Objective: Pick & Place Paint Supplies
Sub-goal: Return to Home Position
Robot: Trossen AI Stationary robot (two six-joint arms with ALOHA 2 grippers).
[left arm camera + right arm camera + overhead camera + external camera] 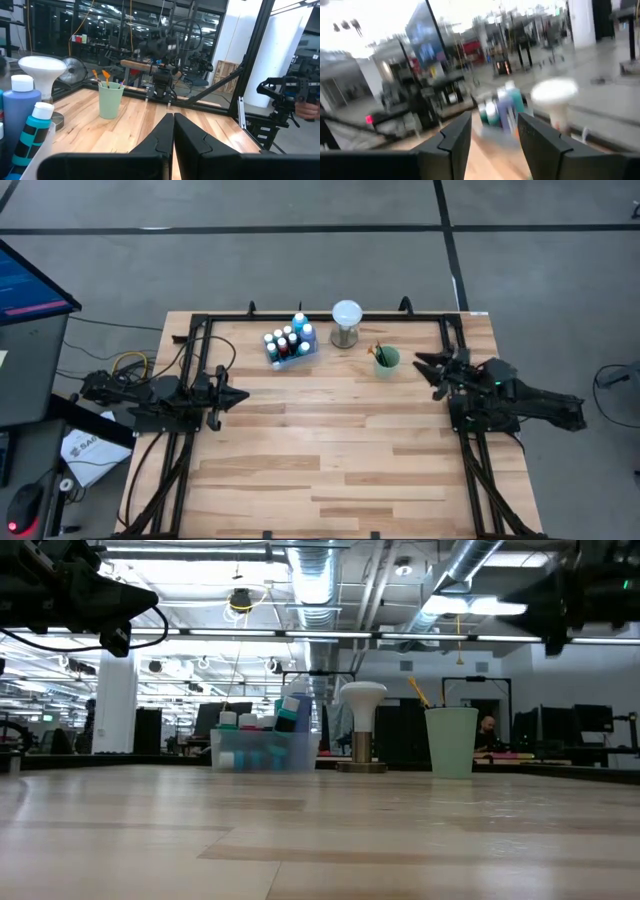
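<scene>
The paint bottles (pixel 288 340) are gathered in a clear bin (pixel 262 752) at 11 o'clock from the table's centre. The brushes (pixel 378 352) are stood in the green cup (pixel 389 363) at 1 o'clock, with the white globe (pixel 346 312) between the two at 12. None of the supplies is seen loose on the table (pixel 330 470), so the sorting is judged finished and only the retreat to rest is left. The right gripper (pixel 422 364) is held at 2 o'clock, near the cup, its fingers parted with nothing between them. The left gripper (pixel 238 395) is parked at 9 o'clock, well apart from the bin, its fingers pressed together on nothing. The right arm is best drawn away toward 3 o'clock before any turn is made, so that the brush handles above the cup's rim are not clipped and the cup is not tipped. No brand or label can be read. The bottle labels, the blue monitor screen (pixel 30 280) at 10 o'clock and the dark lettering on a white bag (pixel 85 448) beside the table are too small to be made out.
</scene>
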